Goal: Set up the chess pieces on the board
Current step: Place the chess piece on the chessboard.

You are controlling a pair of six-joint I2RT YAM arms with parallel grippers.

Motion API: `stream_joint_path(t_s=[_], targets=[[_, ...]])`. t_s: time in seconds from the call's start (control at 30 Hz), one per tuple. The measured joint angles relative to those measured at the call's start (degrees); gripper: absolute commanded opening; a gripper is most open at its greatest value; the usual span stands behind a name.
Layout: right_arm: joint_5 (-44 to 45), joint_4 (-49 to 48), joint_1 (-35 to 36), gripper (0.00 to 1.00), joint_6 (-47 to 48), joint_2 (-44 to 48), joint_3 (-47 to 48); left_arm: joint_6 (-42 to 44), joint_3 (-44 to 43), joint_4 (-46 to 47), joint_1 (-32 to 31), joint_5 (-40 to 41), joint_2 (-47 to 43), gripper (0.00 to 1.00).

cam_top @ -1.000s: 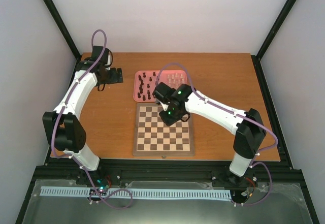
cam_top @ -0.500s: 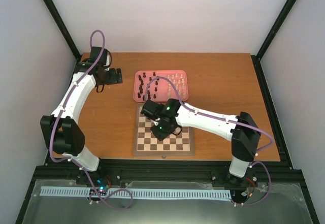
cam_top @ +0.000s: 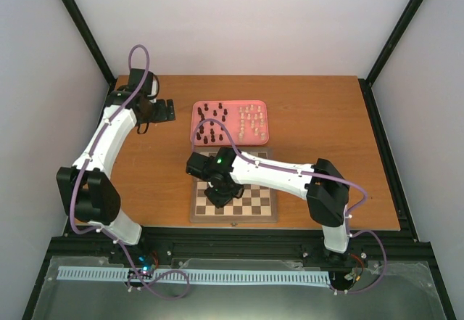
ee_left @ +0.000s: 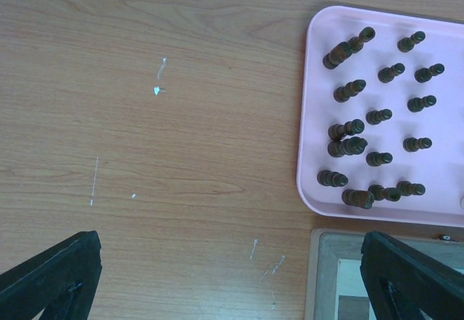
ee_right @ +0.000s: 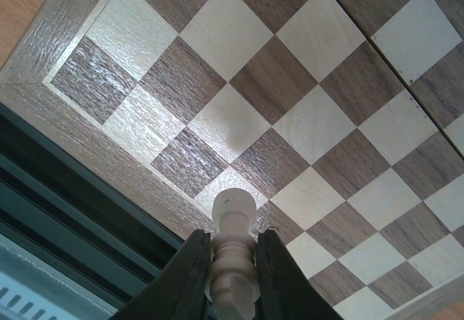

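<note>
Your right gripper (ee_right: 232,239) has swung to the lower left of the checkered wooden chessboard (cam_top: 254,202), clamped on a cream-white turned chess piece (ee_right: 233,205). Released tilted, it could topple. Your left gripper (ee_left: 230,262) stands apart.

The board (ee_right: 275,80) under me is grained wood with a soft sheen on its squares. The cream piece (ee_right: 233,211) in my right gripper (ee_right: 232,258), between matt black fingers (ee_right: 190,276), looks smooth and turned. The table (ee_left: 145,117) is wood-grain, finely scratched. The pink tray (ee_left: 308,117) is smooth matt plastic, and its dark pieces (ee_left: 350,90) are slightly glossy.
</note>
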State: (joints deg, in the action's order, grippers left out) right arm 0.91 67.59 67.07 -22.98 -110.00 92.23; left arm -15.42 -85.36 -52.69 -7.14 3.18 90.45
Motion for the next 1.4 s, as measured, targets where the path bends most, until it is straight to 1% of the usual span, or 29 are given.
stream_joint_path(t_s=[0.3, 0.73, 1.0, 1.4], targets=[[-0.1, 1.6, 0.7, 0.05, -1.5, 0.0, 0.6, 0.0, 1.2, 0.2, 0.0, 0.0, -1.7, 1.00], [-1.2, -1.9, 1.4, 0.06, -3.4, 0.9, -6.3, 0.0, 2.8, 0.3, 0.0, 0.0, -3.4, 1.00], [-0.9, -4.8, 1.4, 0.05, -3.4, 2.1, -7.6, 0.0, 3.1, 0.3, 0.0, 0.3, -3.7, 1.00], [-0.5, -5.5, 1.4, 0.06, -3.4, 2.1, -8.0, 0.0, 3.6, 0.4, 0.0, 0.3, -3.7, 1.00]])
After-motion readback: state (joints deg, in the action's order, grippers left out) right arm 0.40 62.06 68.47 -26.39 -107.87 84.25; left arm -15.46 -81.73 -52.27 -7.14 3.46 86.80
